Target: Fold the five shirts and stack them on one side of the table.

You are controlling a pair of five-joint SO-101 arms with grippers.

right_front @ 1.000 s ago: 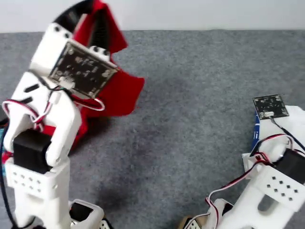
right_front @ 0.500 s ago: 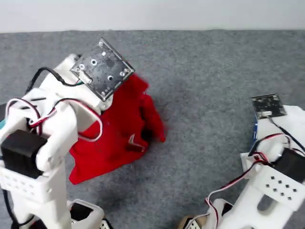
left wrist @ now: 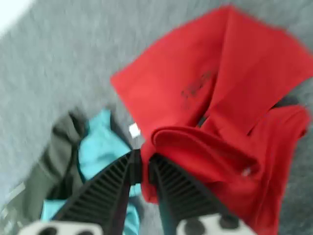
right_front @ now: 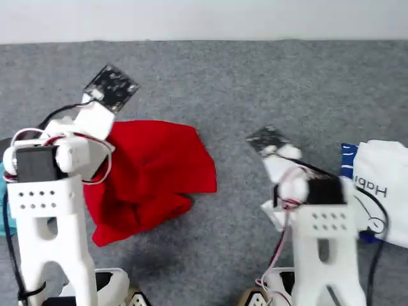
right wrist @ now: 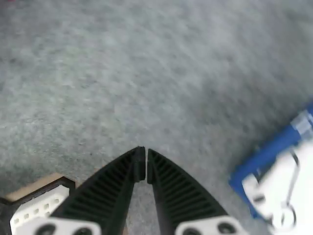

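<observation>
red shirt [right_front: 150,172]: crumpled heap on the grey worktop [right_front: 255,89], left arm's side
left hand [left wrist: 142,164]: fingers together, over the red shirt's edge, beside a teal shirt [left wrist: 100,142]
right hand [right wrist: 142,164]: fingers together, above bare worktop
white shirt [right_front: 382,191]: blue-trimmed, at worktop's right edge

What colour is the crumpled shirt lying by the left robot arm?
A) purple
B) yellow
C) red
C: the crumpled shirt spread on the grey table beside the left arm is bright red.
</observation>
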